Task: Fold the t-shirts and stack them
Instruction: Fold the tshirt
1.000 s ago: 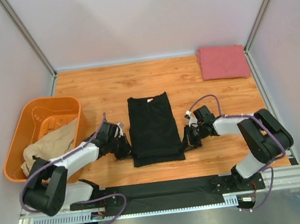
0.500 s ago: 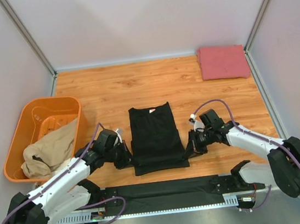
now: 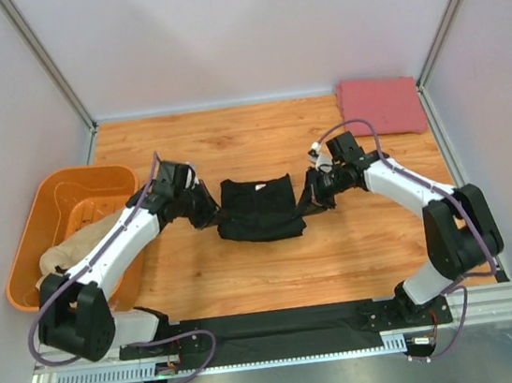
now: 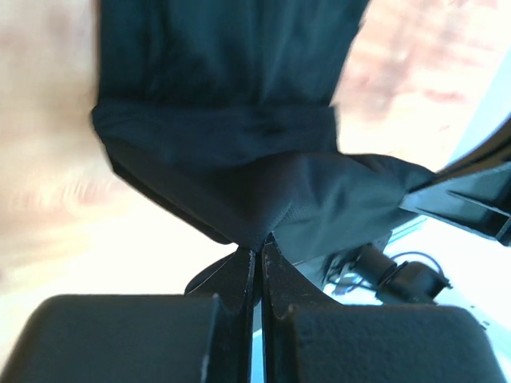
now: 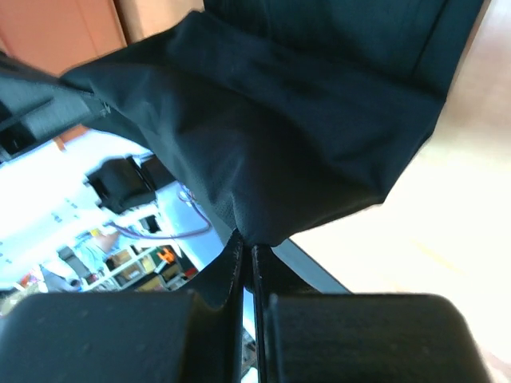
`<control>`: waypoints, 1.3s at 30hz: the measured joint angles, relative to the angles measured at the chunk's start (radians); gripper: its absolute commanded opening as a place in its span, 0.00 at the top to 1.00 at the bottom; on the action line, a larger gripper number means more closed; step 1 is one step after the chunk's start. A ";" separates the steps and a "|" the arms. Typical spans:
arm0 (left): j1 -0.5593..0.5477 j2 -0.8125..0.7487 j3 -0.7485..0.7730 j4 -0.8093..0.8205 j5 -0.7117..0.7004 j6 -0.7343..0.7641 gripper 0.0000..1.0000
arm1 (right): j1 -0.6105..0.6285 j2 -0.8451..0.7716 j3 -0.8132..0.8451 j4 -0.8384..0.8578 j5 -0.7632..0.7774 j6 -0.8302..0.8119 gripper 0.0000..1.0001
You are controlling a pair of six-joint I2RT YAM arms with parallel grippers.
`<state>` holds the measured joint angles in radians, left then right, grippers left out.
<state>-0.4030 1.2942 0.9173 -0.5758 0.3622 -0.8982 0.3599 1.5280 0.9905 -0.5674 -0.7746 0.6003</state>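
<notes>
Black shirt (image 3: 259,212) is being folded, its near edge lifted, right of the tub (image 3: 31,242); left gripper (image 3: 212,216) and right gripper (image 3: 312,200) each clamp one corner of it; its white neck label (image 3: 257,187) is too small to read.

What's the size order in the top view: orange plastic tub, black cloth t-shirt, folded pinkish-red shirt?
1. Orange plastic tub, clearly largest.
2. Black cloth t-shirt and folded pinkish-red shirt look about alike; not ranked.

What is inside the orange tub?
A tan shirt lies in the tub, heaped at its near side. The far part of the floor is bare. The left arm crosses above and covers part of the shirt.
</notes>
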 measured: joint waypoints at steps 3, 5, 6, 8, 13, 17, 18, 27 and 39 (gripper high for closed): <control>0.020 0.093 0.099 -0.001 0.021 0.042 1.00 | -0.024 0.094 0.106 -0.019 -0.011 -0.007 1.00; 0.035 0.153 0.152 0.001 0.033 0.063 1.00 | -0.037 0.143 0.169 -0.037 -0.021 -0.010 1.00; 0.043 0.174 0.169 0.001 0.038 0.070 1.00 | -0.040 0.164 0.193 -0.042 -0.026 -0.011 1.00; 0.062 0.219 0.200 0.005 0.050 0.080 1.00 | -0.047 0.212 0.248 -0.050 -0.038 -0.013 1.00; 0.104 0.335 0.294 0.007 0.077 0.099 1.00 | -0.067 0.313 0.341 -0.061 -0.065 -0.005 1.00; 0.137 0.457 0.403 0.003 0.116 0.125 1.00 | -0.087 0.406 0.432 -0.072 -0.089 0.007 1.00; 0.143 0.487 0.427 0.005 0.123 0.131 1.00 | -0.091 0.430 0.458 -0.072 -0.093 0.007 1.00; 0.188 0.779 0.703 -0.019 0.122 0.211 0.66 | -0.177 0.690 0.690 -0.010 -0.107 0.069 0.59; 0.209 0.642 0.779 -0.096 -0.023 0.371 0.55 | -0.272 0.677 0.871 -0.200 0.065 -0.088 0.48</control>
<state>-0.1940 1.9362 1.6966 -0.6720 0.3389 -0.5270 0.0875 2.2047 1.8618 -0.7670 -0.7097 0.5125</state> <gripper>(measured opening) 0.449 0.505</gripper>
